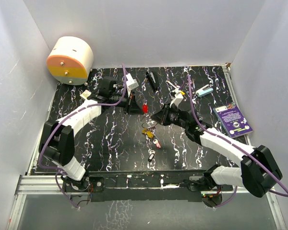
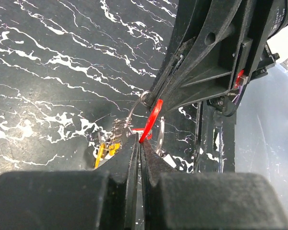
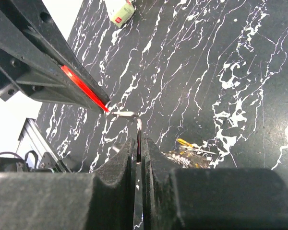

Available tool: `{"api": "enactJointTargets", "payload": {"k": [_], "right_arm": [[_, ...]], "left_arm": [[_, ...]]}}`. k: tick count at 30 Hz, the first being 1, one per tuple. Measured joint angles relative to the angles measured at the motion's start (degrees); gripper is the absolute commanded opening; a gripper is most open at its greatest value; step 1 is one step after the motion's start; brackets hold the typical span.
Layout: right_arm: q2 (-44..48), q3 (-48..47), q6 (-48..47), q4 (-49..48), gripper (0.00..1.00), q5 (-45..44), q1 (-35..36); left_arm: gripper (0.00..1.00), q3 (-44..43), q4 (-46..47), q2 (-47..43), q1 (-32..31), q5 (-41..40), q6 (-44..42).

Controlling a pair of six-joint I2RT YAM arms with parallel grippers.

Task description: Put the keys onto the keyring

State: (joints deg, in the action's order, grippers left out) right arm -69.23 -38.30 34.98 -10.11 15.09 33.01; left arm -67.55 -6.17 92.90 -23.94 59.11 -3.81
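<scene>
The left pincer [image 2: 138,142] is clamping narrow on the head of the red key [image 2: 152,117], and the right pincer [image 3: 138,143] is pinching the thin wire of the keyring [image 3: 139,126] between nearly closed fingers, both raised over the middle of the counter [image 1: 110,139]. The coming move is turning on one relation. In the right wrist view the key's long axis is running down from the upper left, and its metal tip is pointing at the top of the ring and lying just beside the wire. Whether they are touching I cannot tell. The ring is standing edge-on to that camera, so its opening is not showing there. The left wrist view is giving the other side: the red head rising from its own fingers toward the right pincer's tip. A bunch with a yellow key [image 2: 100,154] is lying low and to the left there, apparently hanging from the ring. The top view is showing the pink key [image 1: 157,143] and the black key [image 1: 151,156] lying loose on the counter, nearer the arms' bases. To my eye the threading calls for the left arm to be sliding the key along its own axis.
</scene>
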Motion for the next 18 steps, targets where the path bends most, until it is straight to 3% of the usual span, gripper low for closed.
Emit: {"api": "enactJointTargets", "payload": {"k": [18], "right_arm": [[-0.1, 0.7, 7.6, -5.3, 0.08, -7.0, 4.9]], "left_arm": [[0.0, 5.8, 13.1, -0.2, 1.0, 3.0, 12.0]]}}
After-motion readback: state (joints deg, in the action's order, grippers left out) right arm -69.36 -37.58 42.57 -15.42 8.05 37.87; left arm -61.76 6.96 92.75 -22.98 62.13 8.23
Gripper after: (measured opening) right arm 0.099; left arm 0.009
